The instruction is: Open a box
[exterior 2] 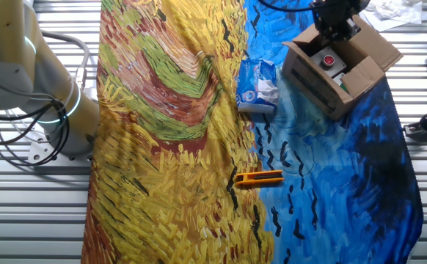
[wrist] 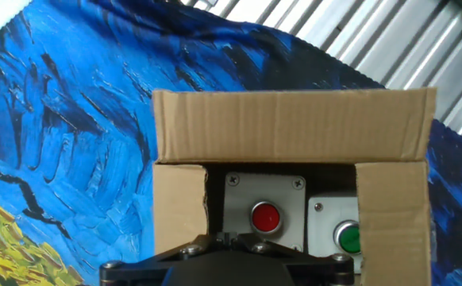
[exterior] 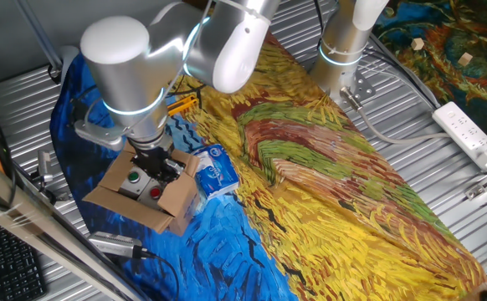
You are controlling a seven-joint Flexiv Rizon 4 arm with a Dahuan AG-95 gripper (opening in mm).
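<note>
A: Jaws? They're together. The gripper (exterior: 156,160) hangs low over the box (exterior: 147,191); in the hand view the dark gripper shows at the bottom.

B: Counts?

A: One box, one blue-and-white soft packet (exterior 2: 257,85), one yellow tool (exterior 2: 258,177), one white power strip (exterior: 471,134). Inside the box: two white switch units, one with a red button (wrist: 265,216), one with a green button (wrist: 348,237).

B: Box flaps?

A: One folded outward, two leaning inward, contents in plain sight. In the hand view one flap stands past the buttons and two side flaps frame them.

B: Box versus jaws?

A: Directly under them, gripper over the open top, whether it touches the cardboard I can't tell.

B: Where on the worktop?

A: On the blue end of the painted cloth (exterior 2: 162,147), near that end's corner. Packet just beside the box. Yellow tool well apart, where the cloth's yellow and blue parts meet. Power strip off the cloth on the ribbed metal.
</note>
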